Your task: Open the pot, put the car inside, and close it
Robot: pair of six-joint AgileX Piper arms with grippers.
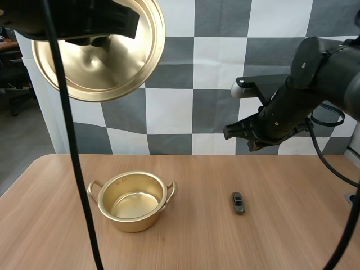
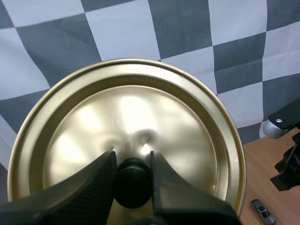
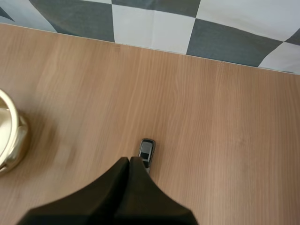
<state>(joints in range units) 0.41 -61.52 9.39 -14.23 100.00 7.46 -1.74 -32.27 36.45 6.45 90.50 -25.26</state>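
A golden pot (image 1: 134, 200) stands open and empty on the table, left of centre; its handle and rim (image 3: 9, 136) also show in the right wrist view. Its golden lid (image 1: 101, 53) is held high above the table's left, knob side toward the camera. My left gripper (image 2: 132, 180) is shut on the lid's black knob (image 2: 132, 183). A small grey toy car (image 1: 238, 203) lies on the table right of the pot. My right gripper (image 3: 129, 161) hangs shut above the car (image 3: 146, 153), holding nothing; in the high view it (image 1: 249, 140) is well above the table.
The wooden table (image 1: 292, 236) is bare around the pot and car. Its back edge meets the backdrop (image 3: 154, 49).
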